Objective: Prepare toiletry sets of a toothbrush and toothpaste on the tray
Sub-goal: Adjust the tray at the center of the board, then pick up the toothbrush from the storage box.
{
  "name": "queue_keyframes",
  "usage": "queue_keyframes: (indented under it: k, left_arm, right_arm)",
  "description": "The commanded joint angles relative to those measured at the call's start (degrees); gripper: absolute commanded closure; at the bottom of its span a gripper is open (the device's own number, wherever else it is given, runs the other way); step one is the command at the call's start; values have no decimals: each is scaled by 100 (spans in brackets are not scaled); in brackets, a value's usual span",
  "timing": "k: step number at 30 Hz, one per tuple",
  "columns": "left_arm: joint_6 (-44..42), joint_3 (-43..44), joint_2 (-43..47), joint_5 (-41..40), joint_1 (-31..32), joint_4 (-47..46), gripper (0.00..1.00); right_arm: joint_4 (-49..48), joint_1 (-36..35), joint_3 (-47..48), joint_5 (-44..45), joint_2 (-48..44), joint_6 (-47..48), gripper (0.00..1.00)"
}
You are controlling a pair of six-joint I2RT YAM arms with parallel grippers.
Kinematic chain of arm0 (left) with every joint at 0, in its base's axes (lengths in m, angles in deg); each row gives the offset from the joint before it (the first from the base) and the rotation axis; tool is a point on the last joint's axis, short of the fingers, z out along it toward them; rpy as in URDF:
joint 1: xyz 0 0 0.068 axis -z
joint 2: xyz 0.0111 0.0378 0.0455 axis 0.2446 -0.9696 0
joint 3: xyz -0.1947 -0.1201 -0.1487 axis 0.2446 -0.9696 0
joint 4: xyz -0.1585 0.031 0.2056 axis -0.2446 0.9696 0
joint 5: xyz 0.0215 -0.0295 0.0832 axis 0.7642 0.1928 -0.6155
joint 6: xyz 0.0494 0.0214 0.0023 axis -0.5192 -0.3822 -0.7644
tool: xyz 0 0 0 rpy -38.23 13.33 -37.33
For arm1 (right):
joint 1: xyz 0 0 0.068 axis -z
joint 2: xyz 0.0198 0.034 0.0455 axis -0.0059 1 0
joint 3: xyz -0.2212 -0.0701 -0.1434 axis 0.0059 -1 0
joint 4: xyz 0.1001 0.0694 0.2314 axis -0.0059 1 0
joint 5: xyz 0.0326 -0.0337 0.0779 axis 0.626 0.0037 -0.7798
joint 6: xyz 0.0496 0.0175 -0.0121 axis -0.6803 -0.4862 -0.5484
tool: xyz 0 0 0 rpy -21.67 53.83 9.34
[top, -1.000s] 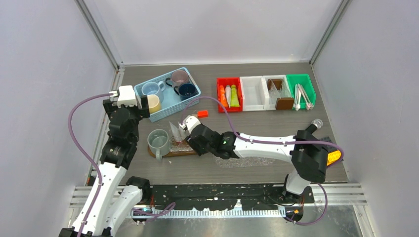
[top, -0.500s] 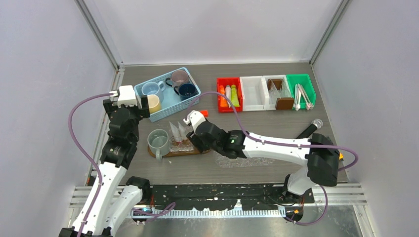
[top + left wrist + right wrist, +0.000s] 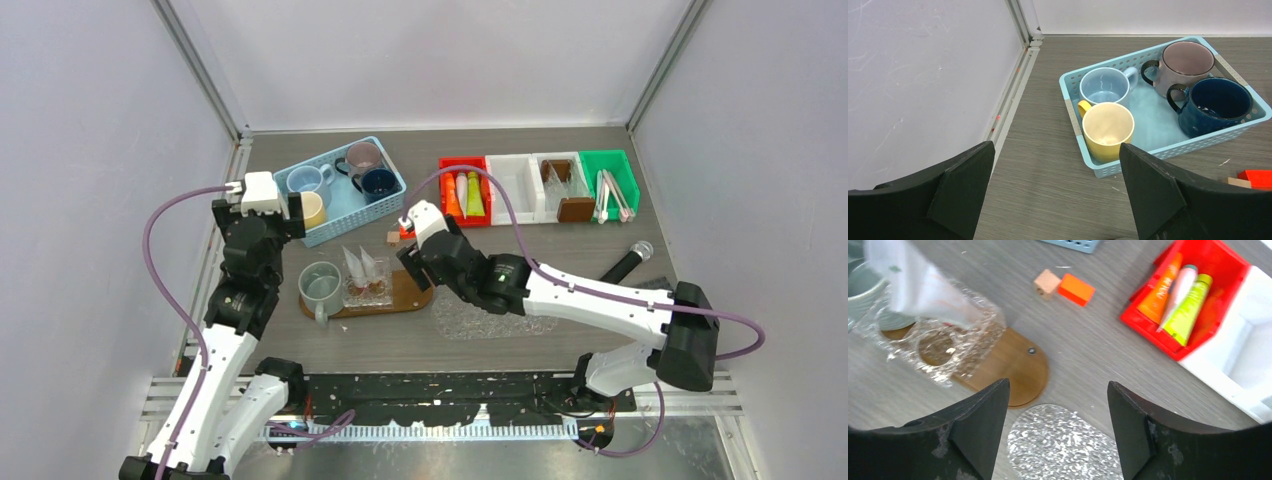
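Note:
A wooden tray (image 3: 410,292) carries a grey-green mug (image 3: 320,283) and a clear holder (image 3: 365,285) in which two white wedge-shaped toothpaste tubes (image 3: 360,263) stand. One of these tubes (image 3: 913,277) shows at the upper left of the right wrist view. My right gripper (image 3: 418,248) hovers open and empty by the tray's right end (image 3: 1015,372). More toothpaste tubes (image 3: 463,192) lie in the red bin, toothbrushes (image 3: 612,195) in the green bin. My left gripper (image 3: 1055,190) is open and empty over bare table beside the blue basket (image 3: 1075,117).
The basket holds light blue (image 3: 1103,85), cream-yellow (image 3: 1108,125), mauve (image 3: 1188,60) and navy (image 3: 1220,100) mugs. An orange block (image 3: 1075,289) and a tan cube (image 3: 1046,282) lie behind the tray. A clear patterned plate (image 3: 1063,445) lies under my right gripper. White bins (image 3: 515,188) stand between the red and green ones.
My right gripper has pulled back and to the right from the holder on the tray, its jaws spreading wider and empty. The left arm has barely moved.

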Motion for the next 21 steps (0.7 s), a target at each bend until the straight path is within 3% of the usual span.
queue_keyframes:
  k: [1,12,21]
  left_arm:
    - [91,22,-9,112,-21,-221,0]
    - [260,69,20,327,-15,-121,0]
    - [228,37,136,331,412,-162,0]
  right_arm:
    - [218,402,199,424,-424,-111,20]
    - [1075,2454,333,772,-905,-904,14]
    - [1649,4677,938,751,-792,-1680,14]
